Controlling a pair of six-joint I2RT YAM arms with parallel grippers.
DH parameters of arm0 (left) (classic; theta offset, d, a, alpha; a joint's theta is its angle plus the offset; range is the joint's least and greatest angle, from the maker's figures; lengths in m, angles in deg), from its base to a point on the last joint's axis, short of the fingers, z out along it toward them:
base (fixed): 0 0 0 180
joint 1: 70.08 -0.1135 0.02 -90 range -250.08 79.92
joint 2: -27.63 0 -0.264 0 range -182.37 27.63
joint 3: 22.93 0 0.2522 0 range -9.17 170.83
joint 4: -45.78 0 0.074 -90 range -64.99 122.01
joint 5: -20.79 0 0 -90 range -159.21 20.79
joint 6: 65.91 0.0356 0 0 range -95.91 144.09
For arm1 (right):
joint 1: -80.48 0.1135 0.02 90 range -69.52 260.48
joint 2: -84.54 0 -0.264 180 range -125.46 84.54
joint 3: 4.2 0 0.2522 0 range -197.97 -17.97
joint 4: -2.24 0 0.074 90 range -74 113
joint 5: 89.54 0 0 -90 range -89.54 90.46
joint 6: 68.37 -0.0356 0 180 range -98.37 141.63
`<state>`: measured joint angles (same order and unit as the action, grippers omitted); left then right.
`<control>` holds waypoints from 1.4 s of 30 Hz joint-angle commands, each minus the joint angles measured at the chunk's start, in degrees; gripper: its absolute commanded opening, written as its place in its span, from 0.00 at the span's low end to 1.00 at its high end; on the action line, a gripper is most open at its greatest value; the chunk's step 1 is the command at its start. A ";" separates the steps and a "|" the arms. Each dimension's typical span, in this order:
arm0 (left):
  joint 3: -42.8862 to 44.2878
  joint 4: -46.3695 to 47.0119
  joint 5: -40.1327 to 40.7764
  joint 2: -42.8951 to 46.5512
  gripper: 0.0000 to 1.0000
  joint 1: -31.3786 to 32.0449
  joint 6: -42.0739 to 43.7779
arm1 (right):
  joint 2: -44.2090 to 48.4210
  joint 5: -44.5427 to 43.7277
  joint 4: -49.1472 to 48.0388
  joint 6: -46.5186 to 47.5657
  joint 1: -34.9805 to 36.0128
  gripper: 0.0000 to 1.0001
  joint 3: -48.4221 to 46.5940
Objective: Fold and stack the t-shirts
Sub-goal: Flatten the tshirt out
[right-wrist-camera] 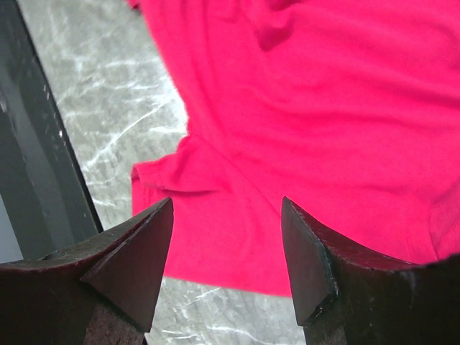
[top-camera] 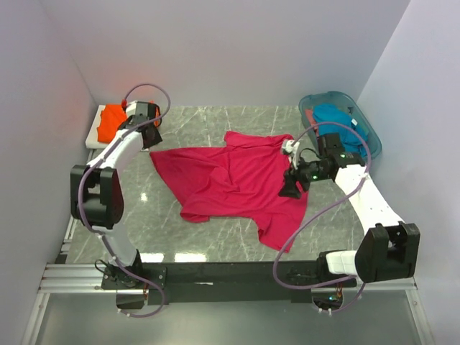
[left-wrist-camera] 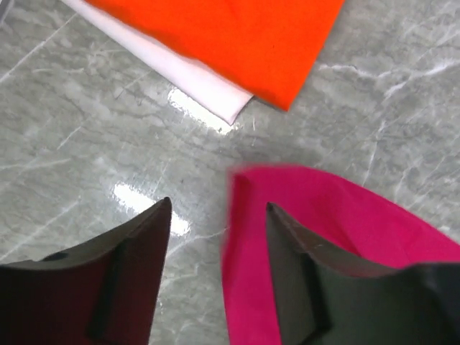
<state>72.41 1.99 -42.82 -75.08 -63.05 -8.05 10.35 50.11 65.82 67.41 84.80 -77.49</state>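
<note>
1. From above, the magenta-red t-shirt (top-camera: 237,180) lies unfolded and rumpled in the middle of the marble table (top-camera: 215,118). Its long axis runs slantwise, from a far-left corner towards a lobe at the near right.
2. That far-left corner points at the left gripper (top-camera: 147,133). Only the left wrist view shows it close up. The shirt's corner (left-wrist-camera: 345,215) lies on the table beneath the right-hand finger, its edge blurred. The fingers stand apart with nothing clamped between them.
3. The same wrist view shows the orange t-shirt (left-wrist-camera: 237,36) folded flat on a white sheet (left-wrist-camera: 194,79), whose corner pokes out from under it. From above, that pair sits in the far-left corner.
4. The right gripper (top-camera: 291,183) hangs over the shirt's right side. Its own camera shows the fingers wide apart above the red cloth (right-wrist-camera: 323,108), gripping nothing. A hemmed edge bends just beyond the left finger. Beside it are bare marble and a dark rail (right-wrist-camera: 36,144).
5. Only the overhead view takes in the translucent teal basket (top-camera: 370,140) at the far right. The teal-blue t-shirt (top-camera: 334,118) is bunched inside it, with something reddish at its left end that I can't identify.
</note>
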 commanded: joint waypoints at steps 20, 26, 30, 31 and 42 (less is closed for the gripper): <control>-38.07 5.94 -8.81 59.03 0.99 -0.08 11.22 | -11.93 -40.24 -21.16 -7.98 50.96 0.67 2.23; -37.55 6.73 -8.03 62.02 0.99 -0.08 11.66 | -17.64 -42.79 -22.75 -8.86 53.95 0.66 -2.25; -37.37 5.94 -7.85 62.28 0.98 -0.08 11.57 | -22.57 -42.79 -22.40 -9.13 53.96 0.64 -6.04; -37.46 6.11 -7.85 62.55 0.98 -0.08 11.57 | -23.97 -42.97 -22.49 -9.13 54.04 0.64 -6.21; -37.90 6.99 -9.16 63.08 0.97 -0.08 12.10 | -26.88 -43.15 -22.67 -8.34 53.95 0.38 -5.43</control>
<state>33.90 6.93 -51.02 -11.92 -63.10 2.49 -16.67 6.92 43.46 58.84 138.63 -82.39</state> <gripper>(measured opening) 0.973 0.423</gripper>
